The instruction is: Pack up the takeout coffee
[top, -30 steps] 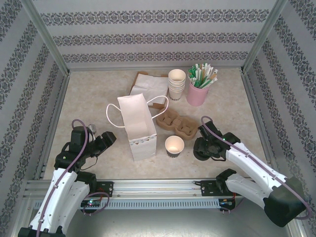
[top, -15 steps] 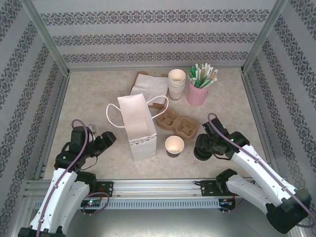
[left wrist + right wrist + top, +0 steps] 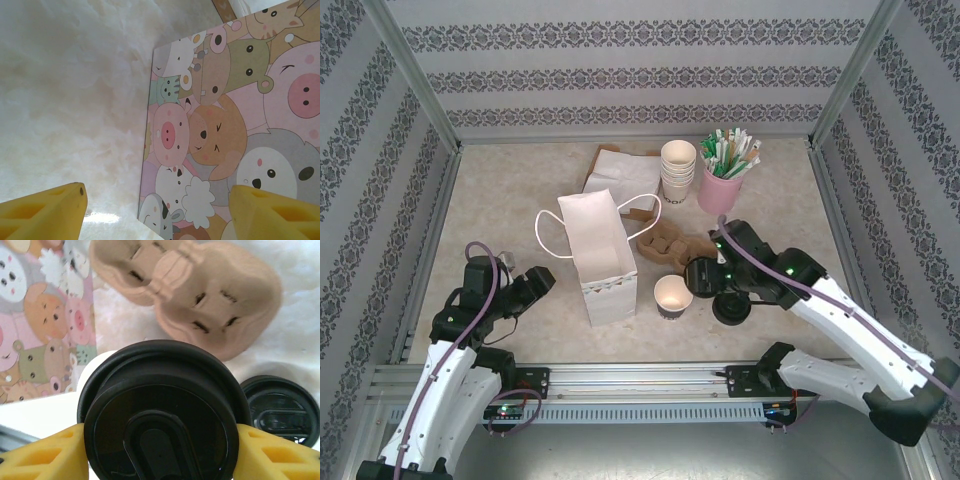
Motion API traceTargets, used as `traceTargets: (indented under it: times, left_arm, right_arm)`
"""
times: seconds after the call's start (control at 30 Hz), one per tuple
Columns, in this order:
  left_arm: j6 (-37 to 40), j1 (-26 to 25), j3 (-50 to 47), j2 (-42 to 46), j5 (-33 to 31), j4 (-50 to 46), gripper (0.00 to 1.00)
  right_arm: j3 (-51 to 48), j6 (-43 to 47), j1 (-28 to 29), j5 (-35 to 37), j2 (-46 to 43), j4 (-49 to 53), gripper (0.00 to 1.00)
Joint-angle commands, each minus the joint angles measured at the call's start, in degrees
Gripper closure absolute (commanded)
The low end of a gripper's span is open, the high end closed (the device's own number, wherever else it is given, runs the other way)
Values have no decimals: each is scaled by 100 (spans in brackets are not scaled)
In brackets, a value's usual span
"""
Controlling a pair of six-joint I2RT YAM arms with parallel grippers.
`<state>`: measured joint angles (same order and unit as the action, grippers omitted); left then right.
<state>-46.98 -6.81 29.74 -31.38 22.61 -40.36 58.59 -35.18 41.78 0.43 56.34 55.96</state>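
Left hand: released, jaws wide, nothing between them, parked low over the surface. The paper bag stands upright just ahead of it, its cartoon-print side facing that hand. Nothing is bracing the bag or the cup.

Takeout coffee cup: lidless, upright on the surface, just right of the bag, and near the right hand on its left.

Right hand: grasping a black lid by its rim, with a yellow finger on each side. Cup carrier sits just beyond this hand. The lid pile is close on its right.

Risks, as I judge them:
- The lid could land off-centre, since the cup rim is mostly hidden behind it in the wrist view. Then it seats on one side only, or shoves the cup over.
- The cup looks light and unheld, so a downward press could tip it into the bag or crush the rim.
- The edge-only pinch may let the lid tilt or pop free.
- The arm's sweep could clip the carrier or scatter the lid pile.
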Motion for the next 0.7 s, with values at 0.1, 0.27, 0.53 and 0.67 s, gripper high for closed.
traceTargets:
  times: [0.1,0.27,0.53,0.67]
  left_arm:
    - [-79,-74,-56,97,-64,-156,25]
    - [-72,-75,-56,113,-56,-165,25]
    - [-75,-75,-67,179,-54,-226,24]
    - [-75,-75,-69,233,-65,-268,24]
  right_arm:
    - [275,263,400,-285,529,80,37]
    - [353,274,559,-228,950,68,37]
    - [470,335,674,-132,1429,56,36]
    - [511,336,689,-200,1575,44,36]
